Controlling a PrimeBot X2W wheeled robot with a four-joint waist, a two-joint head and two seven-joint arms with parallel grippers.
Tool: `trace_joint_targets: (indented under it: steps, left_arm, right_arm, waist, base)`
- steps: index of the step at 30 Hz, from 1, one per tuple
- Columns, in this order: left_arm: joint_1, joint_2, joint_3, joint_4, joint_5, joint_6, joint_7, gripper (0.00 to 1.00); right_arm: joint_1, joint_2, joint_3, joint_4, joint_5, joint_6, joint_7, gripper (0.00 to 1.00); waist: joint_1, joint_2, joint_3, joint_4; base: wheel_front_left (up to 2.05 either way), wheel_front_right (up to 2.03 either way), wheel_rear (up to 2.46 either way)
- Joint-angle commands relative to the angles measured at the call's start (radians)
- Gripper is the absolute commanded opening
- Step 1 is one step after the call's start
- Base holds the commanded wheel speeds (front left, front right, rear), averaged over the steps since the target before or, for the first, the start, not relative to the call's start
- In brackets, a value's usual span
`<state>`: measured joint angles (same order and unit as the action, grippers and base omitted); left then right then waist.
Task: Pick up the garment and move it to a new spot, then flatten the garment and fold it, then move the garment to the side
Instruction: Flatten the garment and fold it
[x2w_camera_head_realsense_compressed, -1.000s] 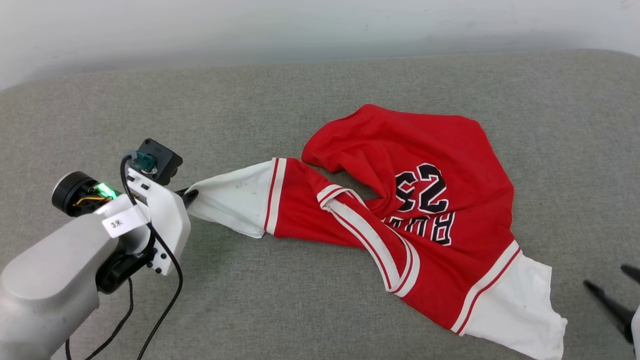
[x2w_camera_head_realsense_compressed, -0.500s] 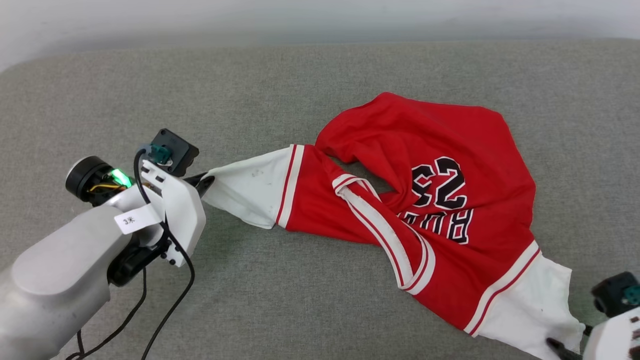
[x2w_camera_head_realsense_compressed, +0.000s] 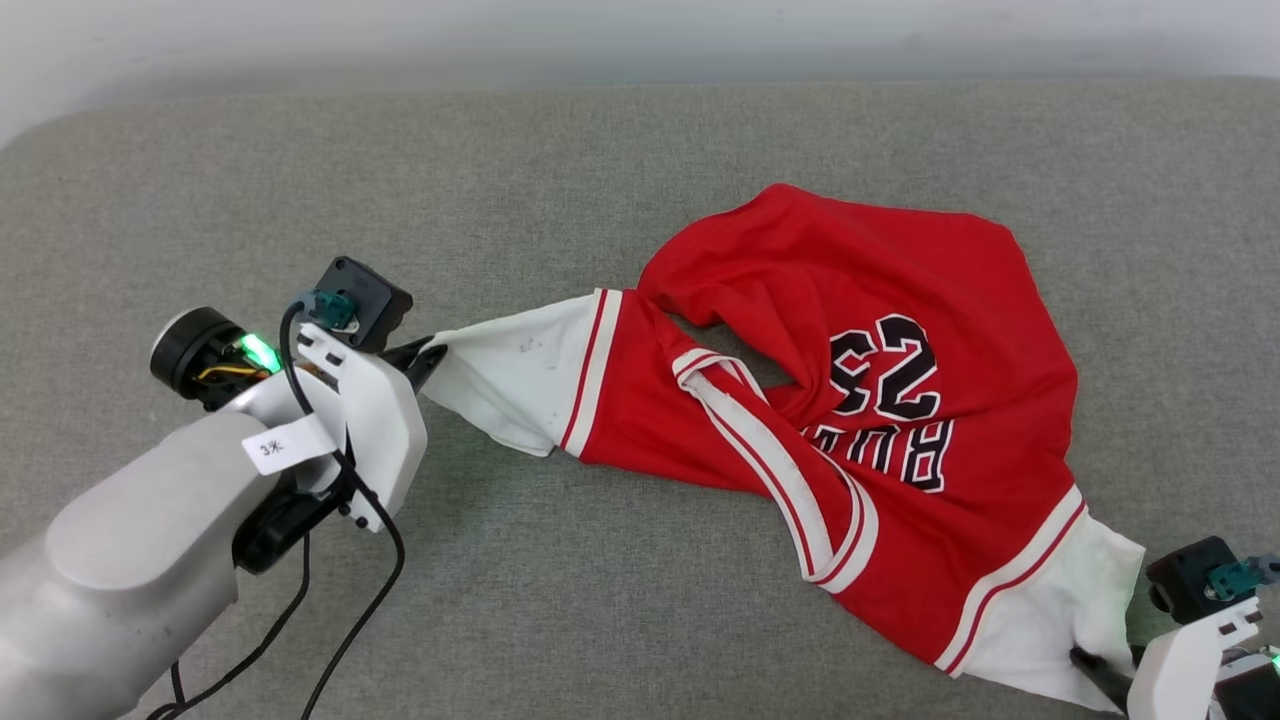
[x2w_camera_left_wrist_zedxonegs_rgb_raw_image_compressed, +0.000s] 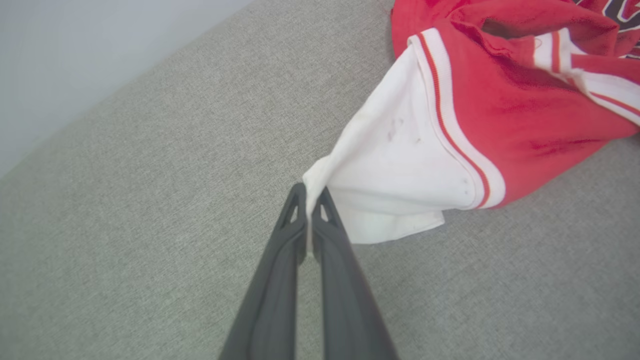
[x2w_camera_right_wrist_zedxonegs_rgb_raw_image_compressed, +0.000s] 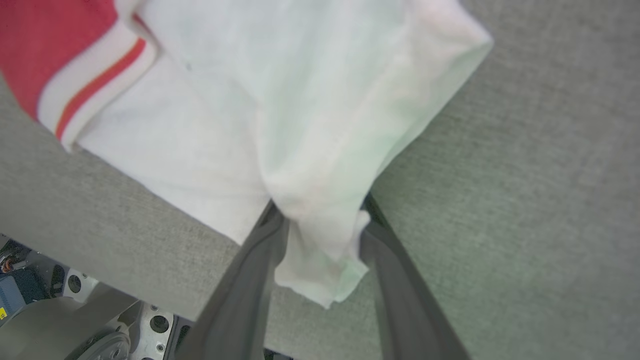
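Watching your right claw (x2w_camera_right_wrist_zedxonegs_rgb_raw_image_compressed: 320, 212): spread around the lower-right sleeve (x2w_camera_right_wrist_zedxonegs_rgb_raw_image_compressed: 320, 150), not clamped. Left claw (x2w_camera_left_wrist_zedxonegs_rgb_raw_image_compressed: 310, 195) clenched on the other sleeve (x2w_camera_left_wrist_zedxonegs_rgb_raw_image_compressed: 395, 165). Pull now and the garment (x2w_camera_head_realsense_compressed: 880, 290) likely slips free.

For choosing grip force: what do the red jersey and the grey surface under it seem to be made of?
Red jersey: probably soft matte knit fabric; it creases and drapes limply. Grey surface: likely woven upholstery cloth, matte, with fine flecked weave.

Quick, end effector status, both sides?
Left end effector: closed on the garment, at one white sleeve.
Right end effector: open, the other white sleeve between its fingers, not clamped.
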<state>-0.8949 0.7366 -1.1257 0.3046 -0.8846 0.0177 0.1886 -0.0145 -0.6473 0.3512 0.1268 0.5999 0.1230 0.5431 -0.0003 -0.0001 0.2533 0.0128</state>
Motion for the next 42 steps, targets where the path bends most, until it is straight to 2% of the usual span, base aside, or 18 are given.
trace_joint_targets:
  steps: [1, 8, 11, 18, 28, 35, 42]
  left_arm:
    - [0.016, -0.005, -0.002, 0.002, -0.001, 0.001, -0.013, 0.00]
    - [0.045, 0.013, 0.008, -0.025, 0.018, 0.028, -0.079, 0.00]
    - [0.051, 0.030, 0.022, -0.057, 0.031, 0.053, -0.122, 0.00]
    - [0.027, 0.074, 0.060, -0.162, 0.080, 0.118, -0.203, 0.00]
    - [-0.070, 0.144, 0.141, -0.329, 0.145, 0.203, -0.246, 0.00]
    - [-0.179, 0.156, 0.184, -0.393, 0.184, 0.203, -0.231, 0.00]
    - [-0.288, 0.123, 0.218, -0.393, 0.200, 0.186, -0.225, 0.00]
  right_arm:
    - [-0.006, 0.059, 0.060, 0.020, 0.015, 0.014, -0.020, 0.00]
    - [-0.042, 0.002, -0.068, -0.040, 0.016, 0.007, -0.148, 0.00]
    - [-0.045, 0.004, -0.131, -0.079, 0.007, 0.007, -0.171, 0.00]
    - [-0.065, 0.018, -0.245, -0.198, 0.010, 0.007, -0.157, 0.00]
    - [-0.196, 0.009, -0.380, -0.342, -0.009, 0.007, -0.118, 0.00]
    - [-0.349, 0.007, -0.418, -0.385, -0.016, 0.007, -0.087, 0.00]
    - [-0.547, -0.012, -0.368, -0.343, -0.018, 0.007, -0.067, 0.00]
  waist:
    - [0.0003, 0.0001, -0.015, -0.001]
    - [0.0003, 0.0001, -0.072, -0.005]
    - [0.0003, 0.0001, -0.097, -0.004]
    - [0.0003, 0.0001, -0.136, 0.007]
    - [0.0003, 0.0001, -0.176, 0.025]
    - [0.0003, 0.0001, -0.186, 0.037]
    - [0.0003, 0.0001, -0.159, 0.042]
  base:
    - [0.00, 0.00, 0.00]
    - [0.00, 0.00, 0.00]
    - [0.00, 0.00, 0.00]
    - [0.00, 0.00, 0.00]
    - [0.00, 0.00, 0.00]
    - [0.00, 0.00, 0.00]
    - [0.00, 0.00, 0.00]
